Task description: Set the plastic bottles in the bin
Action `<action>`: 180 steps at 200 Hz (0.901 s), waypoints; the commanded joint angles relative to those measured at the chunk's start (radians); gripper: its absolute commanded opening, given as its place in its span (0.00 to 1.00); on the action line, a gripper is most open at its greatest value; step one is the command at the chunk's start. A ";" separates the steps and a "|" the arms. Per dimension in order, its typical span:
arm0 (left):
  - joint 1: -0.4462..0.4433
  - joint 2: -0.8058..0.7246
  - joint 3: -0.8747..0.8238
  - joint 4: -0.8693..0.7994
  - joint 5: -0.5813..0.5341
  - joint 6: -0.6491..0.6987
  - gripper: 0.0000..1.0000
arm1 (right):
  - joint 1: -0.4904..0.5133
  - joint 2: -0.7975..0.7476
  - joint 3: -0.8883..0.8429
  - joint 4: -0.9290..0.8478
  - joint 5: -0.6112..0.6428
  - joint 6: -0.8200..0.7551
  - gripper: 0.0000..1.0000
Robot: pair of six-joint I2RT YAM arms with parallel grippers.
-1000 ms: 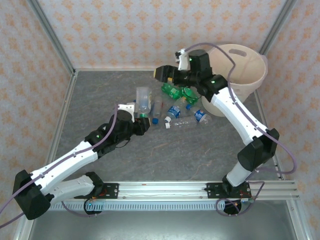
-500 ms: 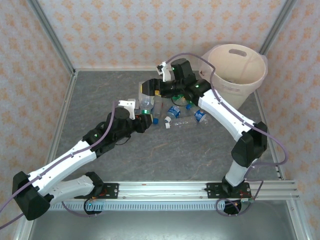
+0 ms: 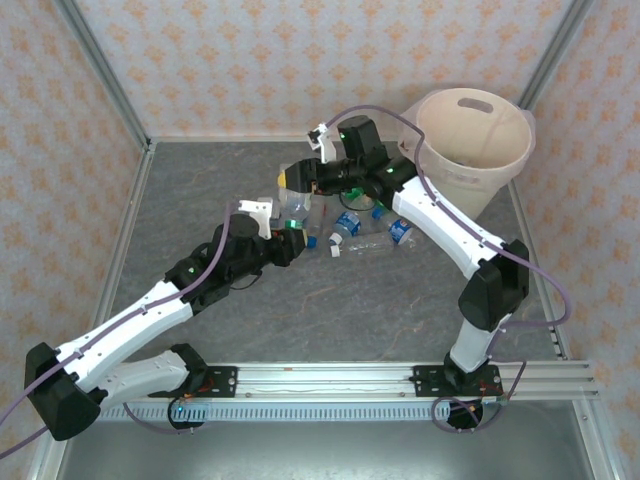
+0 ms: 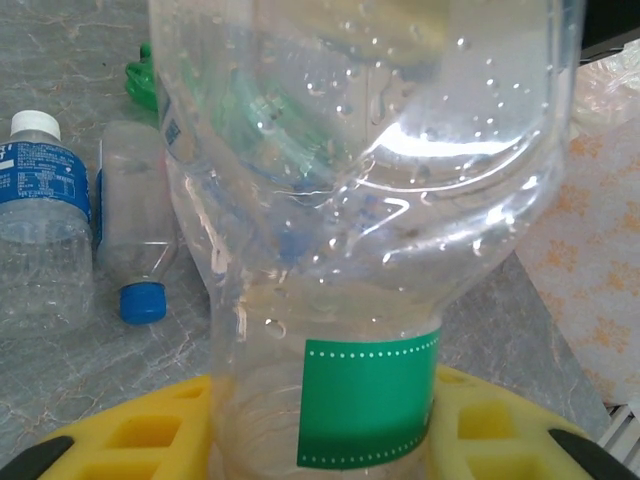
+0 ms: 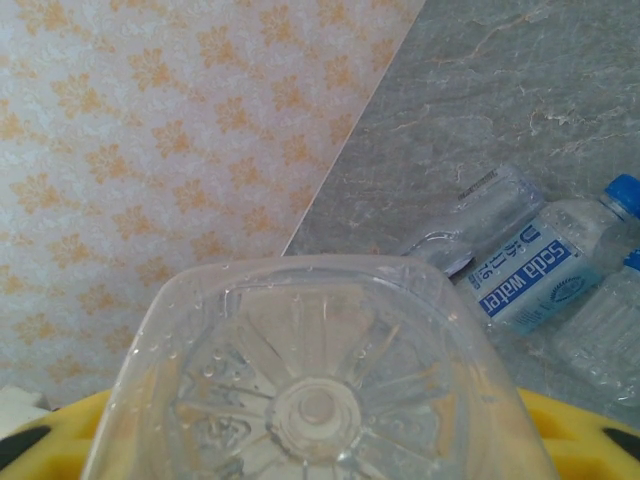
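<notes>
1. Handover in hand: the left gripper [image 4: 325,425] is clamped on the neck of a big clear bottle [image 4: 370,190], held up over the loose bottles [image 3: 352,228].
2. The right gripper [image 5: 320,445] straddles its base, fingers wide; whether they grip, I cannot tell.
3. Next, likely: right clamps, left lets go, then carry to the bin [image 3: 497,170], far right.

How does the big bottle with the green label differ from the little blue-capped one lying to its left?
The green-labelled bottle is held in the left gripper; the blue-capped bottle lies loose on the table. The green-labelled bottle looks far bulkier and is beaded with droplets; the blue-capped bottle is slim. The green-labelled bottle carries a green band; the blue-capped bottle has a bright blue cap. Both are clear plastic.
</notes>
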 commanded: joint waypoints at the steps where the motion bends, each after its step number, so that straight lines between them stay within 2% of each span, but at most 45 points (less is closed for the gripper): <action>1: -0.005 -0.001 0.036 0.034 0.003 0.015 0.40 | 0.003 0.009 0.044 -0.003 0.021 0.003 0.48; 32: -0.006 -0.013 0.030 0.024 -0.033 0.007 0.67 | 0.000 0.006 0.060 -0.010 0.055 0.005 0.48; 47: -0.006 -0.027 0.027 0.015 -0.071 0.002 0.94 | -0.007 0.001 0.068 -0.013 0.075 0.007 0.47; 54: -0.005 -0.037 0.023 0.015 -0.088 -0.001 0.99 | -0.014 -0.001 0.071 -0.014 0.081 0.009 0.47; 86: -0.005 -0.076 0.009 0.020 -0.150 -0.007 0.99 | -0.054 -0.029 0.074 -0.017 0.132 0.021 0.47; 119: -0.005 -0.101 -0.001 0.014 -0.187 -0.016 0.99 | -0.138 -0.073 0.078 -0.023 0.191 0.048 0.47; 145: -0.005 -0.107 -0.003 -0.001 -0.213 -0.023 0.99 | -0.235 -0.097 0.104 -0.042 0.219 0.075 0.47; 180: -0.005 -0.097 0.002 -0.023 -0.223 -0.028 0.99 | -0.367 -0.117 0.179 -0.102 0.324 0.087 0.48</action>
